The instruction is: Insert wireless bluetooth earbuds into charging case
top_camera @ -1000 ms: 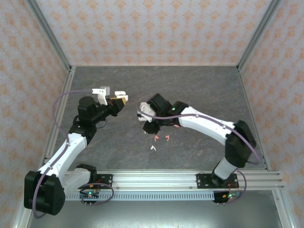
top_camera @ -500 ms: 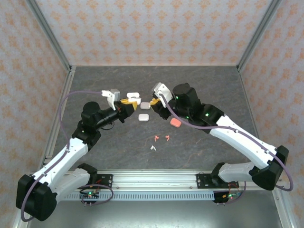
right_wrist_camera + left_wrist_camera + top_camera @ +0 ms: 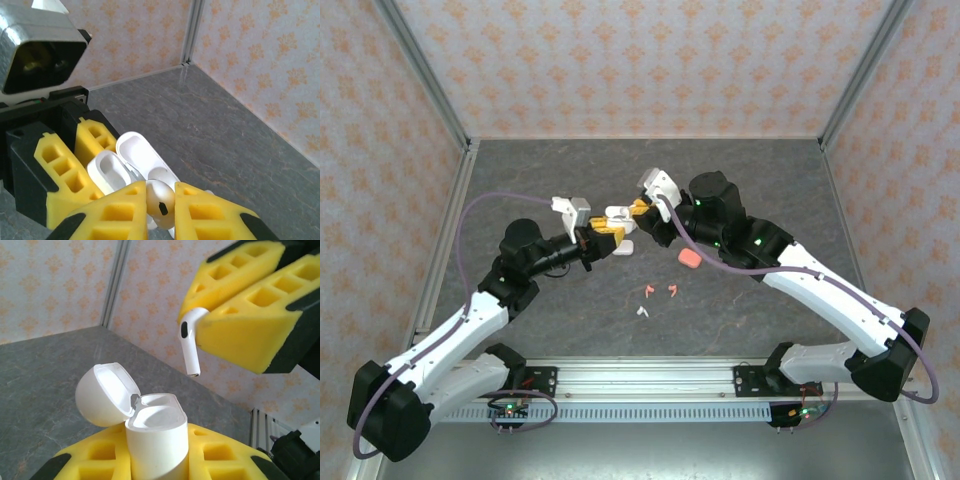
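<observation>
Counting, we see one white stemmed plastic earbud (image 3: pixel 190 342) clenched in the right claw (image 3: pixel 638 208), stem pointing down above the open white pebble-shaped case (image 3: pixel 156 432) gripped by the left claw (image 3: pixel 608 233); two salmon-pink earbuds (image 3: pixel 649 291) (image 3: pixel 673 290) and another white earbud (image 3: pixel 641 312) lie on the counter (image 3: pixel 750 180).

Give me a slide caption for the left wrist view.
Left gripper holds an open white charging case upright while the right gripper holds a white earbud, stem down, above it.

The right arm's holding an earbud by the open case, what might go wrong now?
The white earbud is pinched by its head alone in the right gripper, so it may twist or slip. Its stem looks offset from the open charging case, so it might catch the rim. Pressing down could tip the case in the left gripper.
</observation>
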{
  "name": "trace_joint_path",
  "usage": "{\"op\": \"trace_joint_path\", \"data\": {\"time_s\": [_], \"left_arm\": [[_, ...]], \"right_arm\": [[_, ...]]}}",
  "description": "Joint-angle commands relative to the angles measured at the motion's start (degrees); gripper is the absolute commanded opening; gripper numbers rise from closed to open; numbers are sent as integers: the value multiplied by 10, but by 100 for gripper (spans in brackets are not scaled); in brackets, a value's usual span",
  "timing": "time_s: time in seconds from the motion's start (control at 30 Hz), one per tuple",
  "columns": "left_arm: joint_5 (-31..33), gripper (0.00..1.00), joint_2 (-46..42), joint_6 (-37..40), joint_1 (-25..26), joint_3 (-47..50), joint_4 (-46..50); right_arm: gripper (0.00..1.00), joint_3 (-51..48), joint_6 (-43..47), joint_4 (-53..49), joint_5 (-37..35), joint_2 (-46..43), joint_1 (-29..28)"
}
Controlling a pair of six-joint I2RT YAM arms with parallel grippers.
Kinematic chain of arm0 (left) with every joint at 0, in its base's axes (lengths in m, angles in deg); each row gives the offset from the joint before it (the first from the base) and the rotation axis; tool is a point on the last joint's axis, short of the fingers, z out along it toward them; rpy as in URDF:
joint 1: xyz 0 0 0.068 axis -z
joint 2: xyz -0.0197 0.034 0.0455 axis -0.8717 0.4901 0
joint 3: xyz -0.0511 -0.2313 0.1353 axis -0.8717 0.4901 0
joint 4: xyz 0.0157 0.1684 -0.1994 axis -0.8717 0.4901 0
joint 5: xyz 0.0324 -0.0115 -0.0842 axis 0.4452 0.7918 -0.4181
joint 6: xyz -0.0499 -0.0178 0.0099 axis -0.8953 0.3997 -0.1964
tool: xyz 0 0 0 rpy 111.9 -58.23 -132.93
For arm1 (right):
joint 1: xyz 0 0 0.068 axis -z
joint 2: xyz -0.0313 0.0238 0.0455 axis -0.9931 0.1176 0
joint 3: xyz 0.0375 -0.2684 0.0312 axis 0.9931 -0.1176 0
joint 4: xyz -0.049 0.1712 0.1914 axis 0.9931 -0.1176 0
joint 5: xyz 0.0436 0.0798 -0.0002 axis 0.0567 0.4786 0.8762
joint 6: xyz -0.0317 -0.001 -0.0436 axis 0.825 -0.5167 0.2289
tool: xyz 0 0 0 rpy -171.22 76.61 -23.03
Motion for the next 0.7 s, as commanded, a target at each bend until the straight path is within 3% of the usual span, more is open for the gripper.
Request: {"op": "trace_joint_path", "data": {"time_s": [0.0, 0.23, 0.67], "left_arm": [[-16, 0, 4, 32, 8, -27, -6], [-18, 0, 6, 41, 15, -31, -1], [-24, 0, 4, 50, 17, -36, 14]], "right_arm": [[15, 20, 12, 26, 26, -2, -6], [15, 10, 13, 17, 45, 9, -18], [15, 15, 9, 22, 4, 12, -22]]}}
